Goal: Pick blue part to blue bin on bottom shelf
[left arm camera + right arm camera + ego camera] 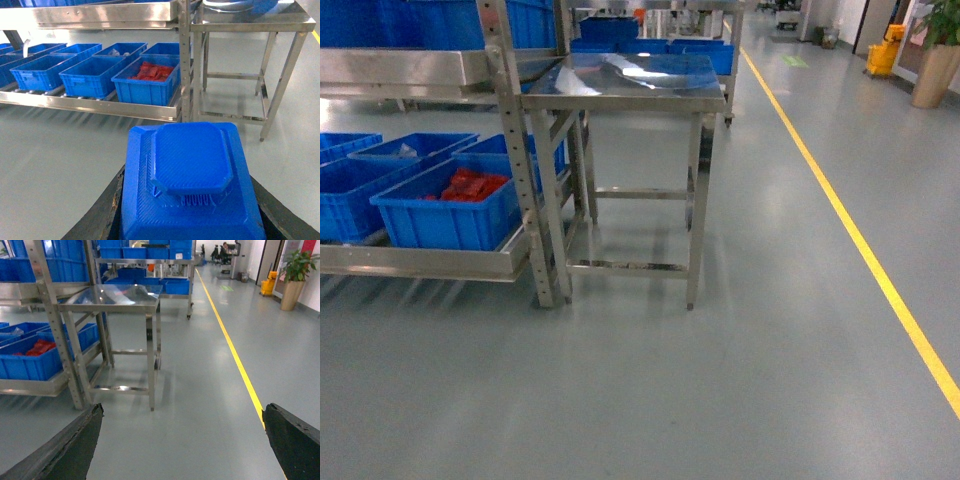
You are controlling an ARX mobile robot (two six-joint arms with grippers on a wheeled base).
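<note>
The blue part (190, 160), a square stepped plastic block with a raised octagonal top, fills the lower left wrist view. My left gripper (190, 220) is shut on it, a black finger (105, 212) pressed against each side. Ahead of it, the bottom shelf (100, 106) carries several blue bins (92, 75); the nearest bin (147, 86) holds red pieces. The head view shows that bin (445, 208) and the shelf's front rail (420, 262) at the left, with neither gripper in it. My right gripper (182, 440) is open over bare floor, with nothing between its fingers (75, 442).
A stainless-steel table (620, 85) stands just right of the rack's upright post (525, 160). An upper shelf (400, 68) holds more blue bins. A yellow floor line (860, 240) runs along the right. A potted plant (932, 70) and a yellow bucket (883, 55) stand far right.
</note>
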